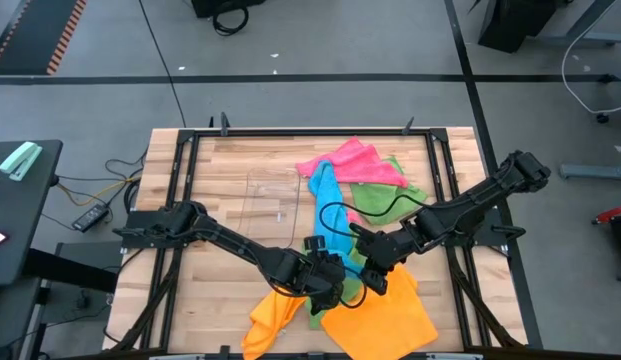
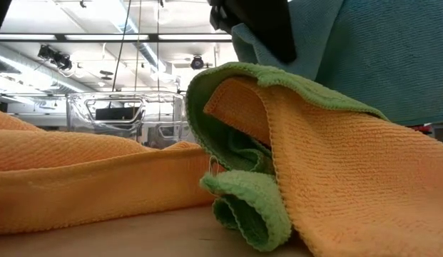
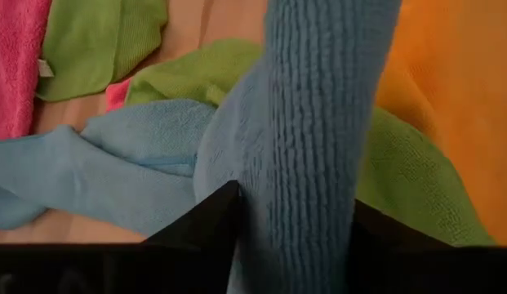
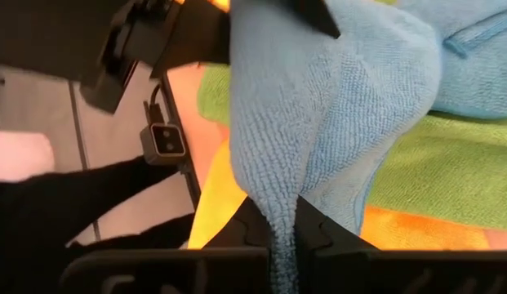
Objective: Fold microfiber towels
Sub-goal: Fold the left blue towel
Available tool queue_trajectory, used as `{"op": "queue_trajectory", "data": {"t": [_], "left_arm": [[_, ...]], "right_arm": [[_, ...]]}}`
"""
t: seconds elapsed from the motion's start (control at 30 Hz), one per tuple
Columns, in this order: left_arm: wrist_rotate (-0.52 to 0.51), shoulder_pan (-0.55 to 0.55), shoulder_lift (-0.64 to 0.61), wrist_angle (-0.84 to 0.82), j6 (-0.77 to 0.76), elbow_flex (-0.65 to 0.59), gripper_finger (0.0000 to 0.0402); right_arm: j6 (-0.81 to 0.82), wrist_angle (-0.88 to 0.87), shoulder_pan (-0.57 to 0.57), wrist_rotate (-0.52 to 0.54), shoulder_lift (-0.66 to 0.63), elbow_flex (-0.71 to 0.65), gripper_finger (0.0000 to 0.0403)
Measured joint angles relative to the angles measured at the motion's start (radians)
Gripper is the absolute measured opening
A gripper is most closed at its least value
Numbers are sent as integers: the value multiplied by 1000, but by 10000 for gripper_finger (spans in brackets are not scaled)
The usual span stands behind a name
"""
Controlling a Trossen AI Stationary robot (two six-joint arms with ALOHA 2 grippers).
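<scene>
Near the table's front edge [image 1: 290, 352], both hands pinch the blue towel [image 1: 328, 205].

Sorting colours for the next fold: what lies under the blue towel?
Under the blue towel, a green towel shows, with an orange towel beyond it. Whatever sits directly beneath the blue folds is covered.

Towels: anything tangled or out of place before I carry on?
Yes. The green towel is caught inside the orange towel, at the near table edge under the grippers. The blue towel hangs loosely from both grippers, not flat.
</scene>
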Motion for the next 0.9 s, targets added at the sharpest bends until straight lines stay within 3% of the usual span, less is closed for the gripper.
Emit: {"op": "queue_trajectory", "data": {"t": [0.43, 0.7, 0.9], "left_arm": [[74, 5, -43, 1, 171, 1, 16], [97, 29, -78, 11, 240, 1, 34], [115, 35, -80, 11, 323, 2, 12]], "right_arm": [[-188, -23, 1, -84, -1, 0, 15], [-222, -83, -1, -99, -1, 0, 22], [-272, -123, -2, -92, -2, 1, 23]]}}
